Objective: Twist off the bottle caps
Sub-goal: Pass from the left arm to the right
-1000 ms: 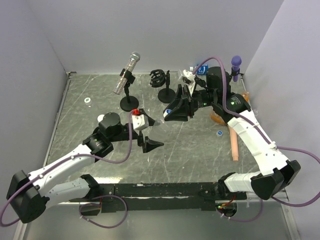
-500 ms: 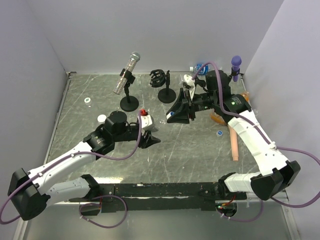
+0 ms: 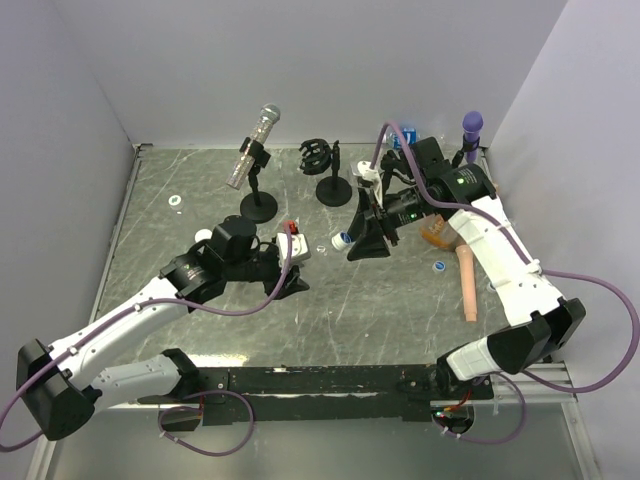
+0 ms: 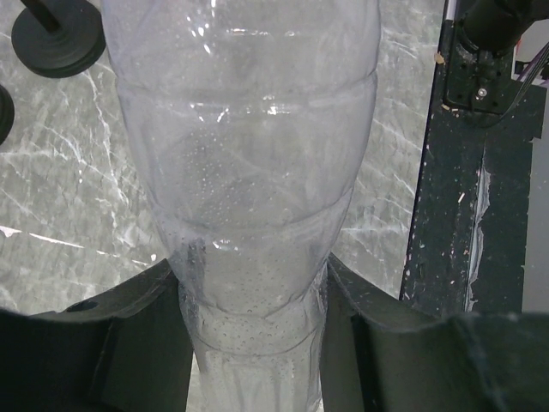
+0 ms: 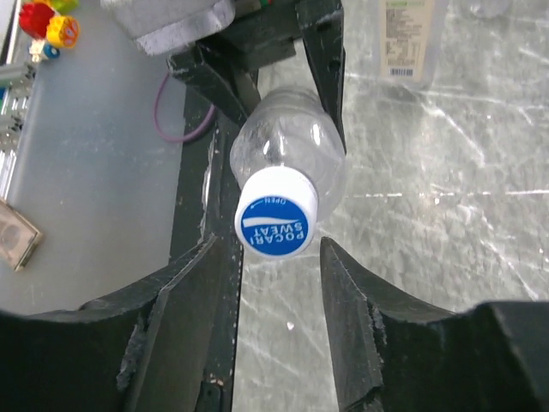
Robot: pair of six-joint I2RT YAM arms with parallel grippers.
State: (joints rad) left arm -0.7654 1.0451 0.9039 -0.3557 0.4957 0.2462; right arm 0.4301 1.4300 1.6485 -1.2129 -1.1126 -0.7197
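Observation:
A clear plastic bottle (image 4: 249, 172) lies level over the table, and my left gripper (image 4: 253, 343) is shut on its body with a finger pressed to each side. In the top view the left gripper (image 3: 298, 268) is left of centre, and the bottle (image 3: 322, 248) points right. Its cap (image 5: 276, 225), blue with a white rim, is on the neck and faces my right gripper (image 5: 270, 257). That gripper is open, its fingertips level with the cap and a gap showing on the right side. From above, the cap (image 3: 341, 240) sits just left of the right gripper (image 3: 362, 240).
Loose caps lie right of centre (image 3: 438, 266) and on the left (image 3: 176, 201). An orange bottle (image 3: 437, 232) and a peach stick (image 3: 468, 285) lie under the right arm. A silver microphone (image 3: 252, 150), a purple microphone (image 3: 471, 125) and black stand bases (image 3: 333, 190) stand at the back.
My left gripper has closed on the bottle and moved lower. My right gripper, shut a moment ago, has opened off the cap.

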